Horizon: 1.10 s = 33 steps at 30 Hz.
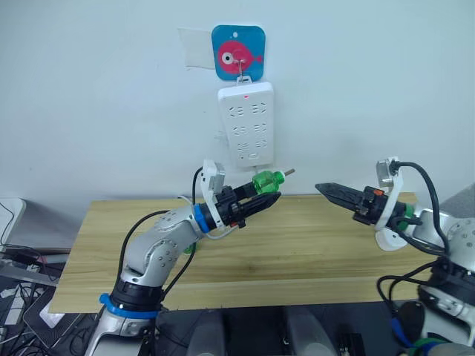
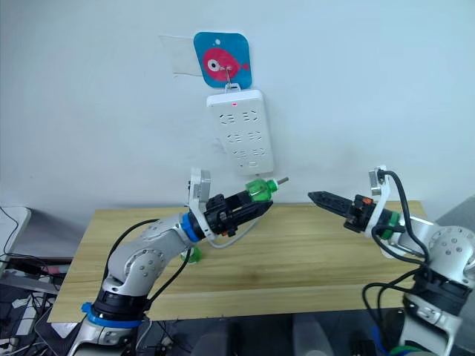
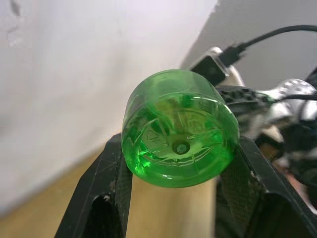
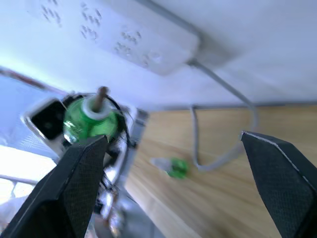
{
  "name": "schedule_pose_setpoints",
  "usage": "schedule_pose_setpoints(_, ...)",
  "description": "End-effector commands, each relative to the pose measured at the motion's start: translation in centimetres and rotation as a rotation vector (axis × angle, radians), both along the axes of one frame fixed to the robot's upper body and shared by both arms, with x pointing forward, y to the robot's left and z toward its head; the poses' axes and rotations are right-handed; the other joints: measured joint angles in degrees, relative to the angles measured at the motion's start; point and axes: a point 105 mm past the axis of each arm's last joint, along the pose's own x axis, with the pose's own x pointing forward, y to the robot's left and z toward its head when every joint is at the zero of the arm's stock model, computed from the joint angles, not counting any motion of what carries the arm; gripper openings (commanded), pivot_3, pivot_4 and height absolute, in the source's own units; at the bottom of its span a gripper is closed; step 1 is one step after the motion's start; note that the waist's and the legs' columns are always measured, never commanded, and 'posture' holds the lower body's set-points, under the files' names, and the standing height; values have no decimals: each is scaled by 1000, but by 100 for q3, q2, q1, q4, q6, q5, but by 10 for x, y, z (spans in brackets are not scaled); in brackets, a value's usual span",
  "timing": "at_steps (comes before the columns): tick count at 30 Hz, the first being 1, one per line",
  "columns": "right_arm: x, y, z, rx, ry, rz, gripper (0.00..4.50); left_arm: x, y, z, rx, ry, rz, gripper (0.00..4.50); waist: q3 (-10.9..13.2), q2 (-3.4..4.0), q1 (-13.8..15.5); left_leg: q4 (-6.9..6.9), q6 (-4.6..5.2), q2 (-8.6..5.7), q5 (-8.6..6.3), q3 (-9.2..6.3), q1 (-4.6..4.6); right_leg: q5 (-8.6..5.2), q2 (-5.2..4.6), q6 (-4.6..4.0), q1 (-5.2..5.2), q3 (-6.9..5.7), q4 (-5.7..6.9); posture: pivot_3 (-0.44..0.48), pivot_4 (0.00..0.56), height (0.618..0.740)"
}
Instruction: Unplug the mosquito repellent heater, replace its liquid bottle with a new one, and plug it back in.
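Observation:
A clear green liquid bottle (image 1: 266, 181) hangs above the table's back edge, below the power strip. Its wick points toward my right gripper, and its round base (image 3: 179, 144) faces the left wrist camera. My left gripper (image 1: 272, 194) is shut on the bottle's sides. My right gripper (image 1: 323, 188) is open and holds nothing. It hovers over the table a short way from the wick and points at it. A second small green bottle (image 4: 174, 167) lies on the table behind my left arm. The mosquito repellent heater is on the table, partly hidden by my right arm.
A white power strip (image 1: 246, 122) hangs on the wall from a blue fish hook (image 1: 238, 52). Nothing is plugged into its sockets, and its cable (image 4: 225, 153) runs down onto the wooden table (image 1: 297, 252). Cables and clutter lie on the floor at the left (image 1: 15, 259).

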Motion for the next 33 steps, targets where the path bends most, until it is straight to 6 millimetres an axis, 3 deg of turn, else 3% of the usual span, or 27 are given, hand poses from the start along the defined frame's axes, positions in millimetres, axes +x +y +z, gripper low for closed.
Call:
schedule_pose_setpoints(1,-4,16,14,72,-37,-37,4475,-1,-9,9,3,-89,6,2139,0,0,-31,0,0,1,0,-1,-1,0,0,0,-2,-1,1,-157,187,740)
schedule_pose_setpoints(6,-5,36,20,163,17,-89,4475,-3,-15,10,7,-115,-4,2139,-1,1,-91,1,1,5,0,-1,-7,0,-1,0,-9,0,5,-159,195,740)
schedule_pose_setpoints(15,-10,49,30,205,136,-113,4475,-16,-24,4,37,-126,-40,2139,0,1,-176,-2,2,5,-1,0,-8,-2,6,2,-10,0,1,-151,209,740)
schedule_pose_setpoints(18,-11,52,32,214,132,-113,3952,-18,-25,2,40,-125,-34,2139,0,1,-175,-3,2,7,-1,-4,-8,-2,9,3,-10,-2,0,-150,212,740)
schedule_pose_setpoints(24,-13,57,34,221,121,-93,1762,-20,-29,3,36,-127,-33,2139,0,0,-162,-3,2,7,-1,-4,-8,-2,9,4,-10,-2,-1,-145,215,740)
schedule_pose_setpoints(27,-13,59,33,222,127,-93,890,-23,-30,2,36,-127,-38,2139,1,0,-160,-4,2,7,-1,-2,-7,-2,9,3,-10,1,-2,-143,216,740)
schedule_pose_setpoints(30,-13,61,33,233,132,-94,898,-23,-30,1,36,-122,-32,2139,1,0,-159,-4,2,8,-1,-4,-8,-2,9,3,-10,-1,-2,-140,218,740)
schedule_pose_setpoints(33,-12,60,32,232,137,-100,898,-22,-29,-1,43,-111,-33,3110,1,0,-151,-4,2,7,-1,-3,-7,-2,9,3,-10,0,-2,-137,217,740)
